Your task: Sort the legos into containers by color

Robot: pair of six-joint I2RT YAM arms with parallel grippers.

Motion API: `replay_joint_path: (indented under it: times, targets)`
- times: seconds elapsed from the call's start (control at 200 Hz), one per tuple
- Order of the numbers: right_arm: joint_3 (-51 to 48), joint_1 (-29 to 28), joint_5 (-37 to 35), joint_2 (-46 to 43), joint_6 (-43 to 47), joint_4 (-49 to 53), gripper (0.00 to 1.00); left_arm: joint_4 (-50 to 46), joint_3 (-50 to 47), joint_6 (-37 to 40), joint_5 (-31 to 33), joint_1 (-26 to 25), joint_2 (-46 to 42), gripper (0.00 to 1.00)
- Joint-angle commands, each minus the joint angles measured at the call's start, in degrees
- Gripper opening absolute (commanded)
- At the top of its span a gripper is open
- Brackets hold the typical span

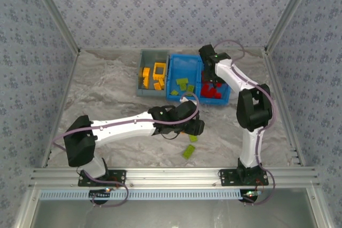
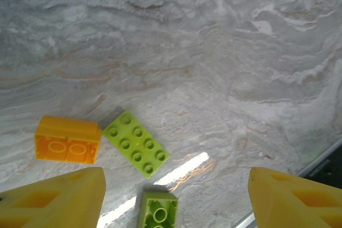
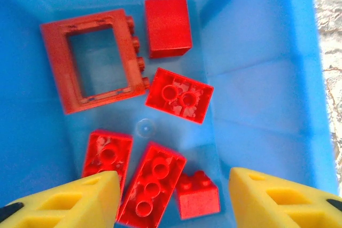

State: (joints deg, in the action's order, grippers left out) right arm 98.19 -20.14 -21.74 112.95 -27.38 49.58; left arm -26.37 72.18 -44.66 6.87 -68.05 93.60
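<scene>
Marble tabletop (image 2: 224, 52) — green lego (image 2: 137, 143) beside orange lego (image 2: 67, 139).

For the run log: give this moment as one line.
left claw open, empty, over table by green brick, orange brick | right claw open, empty, above red bricks in blue bin

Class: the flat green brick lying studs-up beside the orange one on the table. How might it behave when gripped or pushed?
The green brick looks like rigid moulded plastic, so probably stiff and light. Lying flat, it should slide on the glossy table rather than roll or tip.
</scene>
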Motion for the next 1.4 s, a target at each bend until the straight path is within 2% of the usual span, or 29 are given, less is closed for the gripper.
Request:
replay_joint_path:
  times: [0.0, 0.135, 0.265, 0.355, 0.48, 0.6, 0.71, 0.805, 0.864, 1.064, 1.399]
  targets:
    - [1.5, -2.2, -2.5, -9.3, 0.4, 1.8, 0.58, -6.3, 2.4, -3.8, 3.2, -0.3, 1.0, 0.71]
    - [-6.1, -5.5, -3.7, -21.4, 0.9, -1.4, 0.59, -7.2, 1.0, -9.3, 1.0, 0.9, 1.2, 0.7]
    - [-19.3, -9.9, -3.4, -36.6, 2.3, -5.9, 0.61, -8.0, 2.1, -10.9, -1.6, 1.3, 3.0, 0.7]
    - [-28.1, -12.6, -1.1, -47.1, 1.7, -7.1, 0.62, -11.2, 4.3, -11.6, -2.7, 1.4, 5.3, 0.7]
    - [-37.7, -15.2, 3.5, -59.5, -0.9, -4.5, 0.62, -13.2, 6.8, -14.0, -7.5, 1.6, 9.2, 0.7]
    - [-44.7, -16.7, 10.8, -70.4, -1.8, -4.5, 0.62, -13.0, 8.3, -16.9, -11.1, 1.5, 12.2, 0.7]
    - [-47.7, -17.5, 11.2, -77.9, -3.1, -1.8, 0.63, -14.3, 10.3, -18.5, -11.7, 1.4, 14.2, 0.7]
    - [-47.9, -17.5, 11.2, -80.4, -3.3, 0.4, 0.63, -18.3, 11.0, -20.4, -7.9, 1.4, 14.0, 0.71]
    - [-47.8, -17.5, 11.5, -80.4, -3.0, 0.6, 0.63, -17.8, 8.7, -22.3, -6.5, 1.8, 12.7, 0.72]
    - [-48.7, -17.6, 13.4, -78.2, -3.1, -2.3, 0.63, -10.0, 2.5, -26.8, -8.2, 5.5, 10.6, 0.73]
    - [-50.3, -19.0, 16.3, -77.8, -3.2, -5.3, 0.63, -0.7, -1.7, -40.4, -9.4, 10.0, 10.5, 0.72]
